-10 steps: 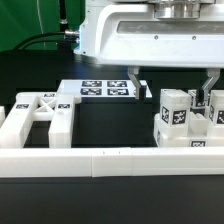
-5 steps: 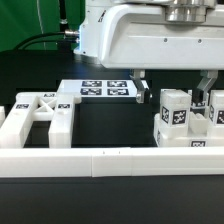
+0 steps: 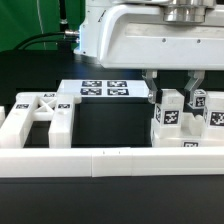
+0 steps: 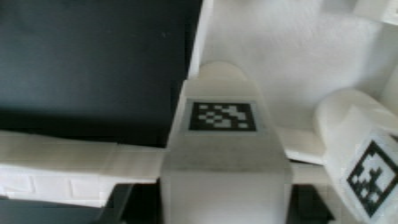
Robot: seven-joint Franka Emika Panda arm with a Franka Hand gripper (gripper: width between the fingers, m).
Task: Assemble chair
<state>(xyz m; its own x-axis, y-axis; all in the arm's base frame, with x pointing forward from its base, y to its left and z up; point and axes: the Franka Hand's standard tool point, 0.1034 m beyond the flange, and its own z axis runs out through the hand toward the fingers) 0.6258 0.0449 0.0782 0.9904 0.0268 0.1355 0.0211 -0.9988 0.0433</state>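
Observation:
My gripper [image 3: 171, 93] hangs over the cluster of white chair pieces on the exterior view's right. Its two dark fingers [image 3: 152, 88] stand on either side of an upright white tagged bar [image 3: 171, 112]. In the wrist view the same bar [image 4: 224, 120] fills the space between the jaws, and both dark fingers lie against its sides with no gap showing. The bar still stands among the other pieces. A second tagged piece [image 3: 205, 108] stands right beside it and also shows in the wrist view [image 4: 365, 150]. A wide chair frame with a cross brace [image 3: 40, 115] lies on the exterior view's left.
The marker board [image 3: 105, 90] lies flat behind the middle. The long low white border rail [image 3: 110, 160] runs along the front. A low white chair piece [image 3: 185, 142] lies under the cluster, against the rail. Black table lies between the frame and the cluster.
The gripper has turned a little. Its fingers, wide apart before, have come in around the upright tagged bar. The cluster's pieces have moved a little.

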